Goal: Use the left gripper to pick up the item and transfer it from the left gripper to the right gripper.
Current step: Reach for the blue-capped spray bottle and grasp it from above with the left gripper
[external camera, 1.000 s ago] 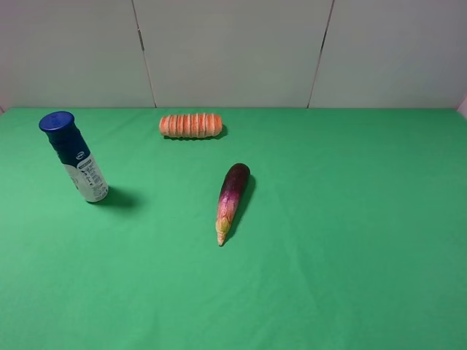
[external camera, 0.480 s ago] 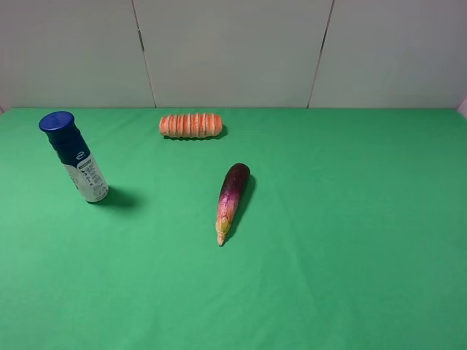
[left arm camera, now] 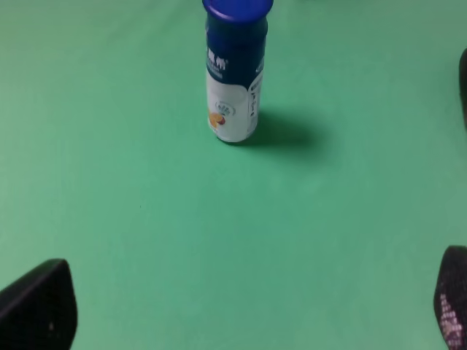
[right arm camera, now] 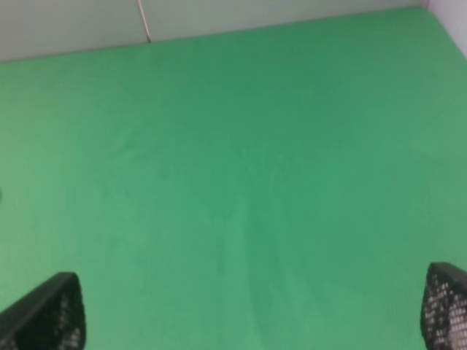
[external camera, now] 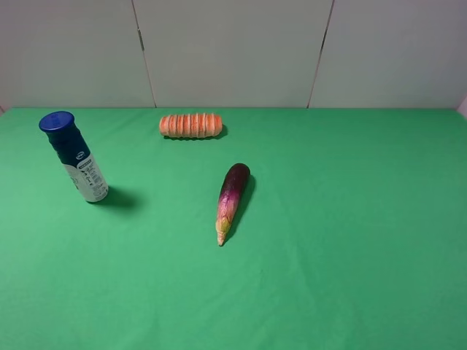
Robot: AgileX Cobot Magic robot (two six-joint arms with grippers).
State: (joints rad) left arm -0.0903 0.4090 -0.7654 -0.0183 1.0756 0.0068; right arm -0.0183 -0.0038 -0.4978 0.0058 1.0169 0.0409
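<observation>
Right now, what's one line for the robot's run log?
stage: pickup not begun | bottle: upright on cloth, untouched | left fingers: open, facing bottle | right fingers: open, empty

A green tabletop (external camera: 350, 219) fills the scene. Near its far edge a ridged orange roll (external camera: 191, 125) lies on its side, its length running across the exterior view. Closer to the middle lies a purple eggplant (external camera: 233, 198), well apart from the roll, with its dark rounded end toward the far edge and its pale yellowish tip toward the near edge. Pale wall panels (external camera: 233, 51) with thin seams stand behind.
</observation>
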